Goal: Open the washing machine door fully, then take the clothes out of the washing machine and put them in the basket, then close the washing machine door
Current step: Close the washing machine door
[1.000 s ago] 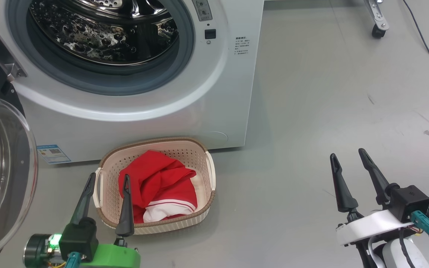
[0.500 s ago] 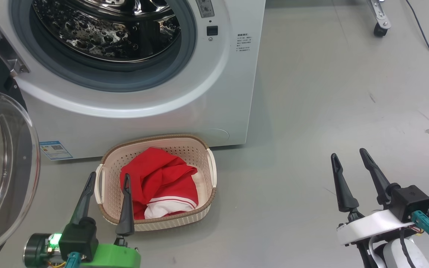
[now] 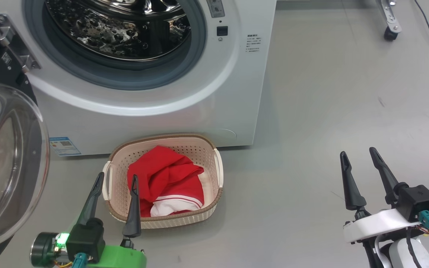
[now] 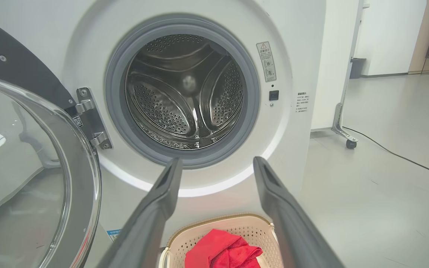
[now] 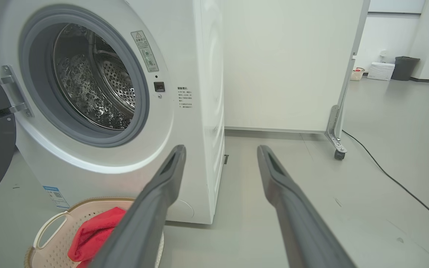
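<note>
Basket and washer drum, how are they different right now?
The basket holds the red clothes; the drum has none that I can see. The basket is cream plastic with a brown rim; the drum is shiny steel. The basket sits on the floor and opens upward; the drum opens toward the front. Both are perforated.

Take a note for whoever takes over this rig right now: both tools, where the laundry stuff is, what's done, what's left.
Tools: left tool open, empty, by the basket's near-left corner; right tool open, empty, over the floor.
Things: red clothes lie in the basket, on the floor before the washing machine.
Done: washing machine door stands wide open; drum looks empty.
Left: close the door.
</note>
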Robot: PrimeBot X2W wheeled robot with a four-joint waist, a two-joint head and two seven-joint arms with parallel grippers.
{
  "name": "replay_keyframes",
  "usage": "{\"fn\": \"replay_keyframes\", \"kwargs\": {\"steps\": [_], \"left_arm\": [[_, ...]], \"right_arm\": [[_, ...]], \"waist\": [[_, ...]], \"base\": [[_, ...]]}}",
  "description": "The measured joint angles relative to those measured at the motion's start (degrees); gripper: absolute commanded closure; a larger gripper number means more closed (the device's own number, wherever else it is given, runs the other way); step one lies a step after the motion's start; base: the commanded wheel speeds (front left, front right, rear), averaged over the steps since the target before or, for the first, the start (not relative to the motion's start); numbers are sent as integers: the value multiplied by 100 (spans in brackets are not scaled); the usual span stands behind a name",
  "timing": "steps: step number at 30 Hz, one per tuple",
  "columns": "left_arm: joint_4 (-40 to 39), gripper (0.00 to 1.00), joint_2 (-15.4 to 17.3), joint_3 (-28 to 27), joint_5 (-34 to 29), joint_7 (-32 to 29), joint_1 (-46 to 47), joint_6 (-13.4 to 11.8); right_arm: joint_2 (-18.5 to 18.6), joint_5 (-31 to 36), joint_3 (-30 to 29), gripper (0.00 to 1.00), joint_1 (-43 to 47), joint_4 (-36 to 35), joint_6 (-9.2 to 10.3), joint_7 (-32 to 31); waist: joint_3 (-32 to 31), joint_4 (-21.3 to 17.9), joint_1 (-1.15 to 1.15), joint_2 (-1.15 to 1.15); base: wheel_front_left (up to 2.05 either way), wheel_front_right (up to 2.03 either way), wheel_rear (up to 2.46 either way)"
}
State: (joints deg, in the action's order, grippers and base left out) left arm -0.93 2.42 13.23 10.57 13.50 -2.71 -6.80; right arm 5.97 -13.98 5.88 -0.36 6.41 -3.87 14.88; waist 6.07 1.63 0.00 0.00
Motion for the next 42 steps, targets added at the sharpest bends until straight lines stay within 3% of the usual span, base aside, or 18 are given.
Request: {"fn": "replay_keyframes", "kwargs": {"steps": [19,31,42], "left_arm": [[-167,0,1,21,159,20,8,-1],[-216,0,1,-186,163,32,3,-1],[-241,0,0,-401,256,76,-43,-1]], "right_arm": [[288,60,-152,0,198,-253,46,0],[279,112,87,0,207,-460,23,-44],[258,116,159,0,255,-561,-9,-149]], "waist": [[56,1068,0,0],[102,2012,0,0],[119,2567,0,0]], "base": [[0,0,0],[0,0,0],[0,0,0]]}}
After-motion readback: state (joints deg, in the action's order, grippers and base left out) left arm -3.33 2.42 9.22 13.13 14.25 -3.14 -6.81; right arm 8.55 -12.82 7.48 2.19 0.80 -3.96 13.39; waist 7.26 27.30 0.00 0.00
